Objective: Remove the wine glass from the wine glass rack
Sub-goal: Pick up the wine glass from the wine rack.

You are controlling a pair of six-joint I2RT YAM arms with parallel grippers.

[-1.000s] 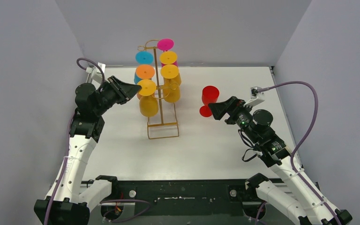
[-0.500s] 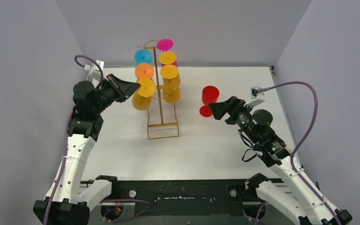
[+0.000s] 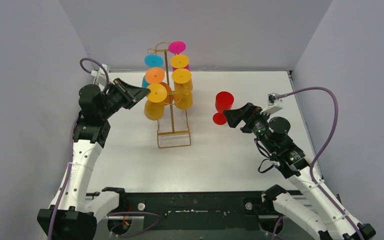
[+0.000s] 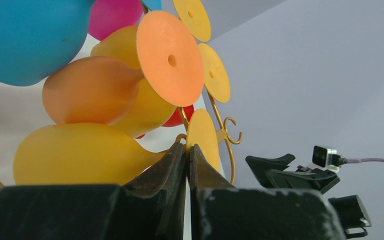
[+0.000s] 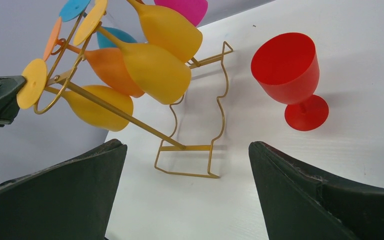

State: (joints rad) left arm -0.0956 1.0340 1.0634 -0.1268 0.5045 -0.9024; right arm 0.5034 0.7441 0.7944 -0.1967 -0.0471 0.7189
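The gold wire wine glass rack (image 3: 173,138) stands mid-table with several coloured glasses hanging upside down from its hook arms. My left gripper (image 3: 147,93) is shut on the rim of the round foot of the front-left yellow wine glass (image 3: 154,110). In the left wrist view the jaws (image 4: 187,148) meet on the edge of the yellow foot (image 4: 203,137), still at the rack's hook. My right gripper (image 3: 234,117) hangs open to the right of the rack, its fingers (image 5: 80,180) wide apart and holding nothing.
A red wine glass (image 3: 223,103) stands upright on the white table (image 3: 130,150) just beyond the right gripper, also in the right wrist view (image 5: 287,67). Orange (image 4: 87,90), blue (image 4: 25,35), pink and other yellow glasses crowd the rack. Grey walls enclose the table.
The left jaws closed onto the edge of the yellow glass's foot. The gripper drew slightly left and back, and the glass's bowl swung left, away from the rack's post. The right arm stayed still.
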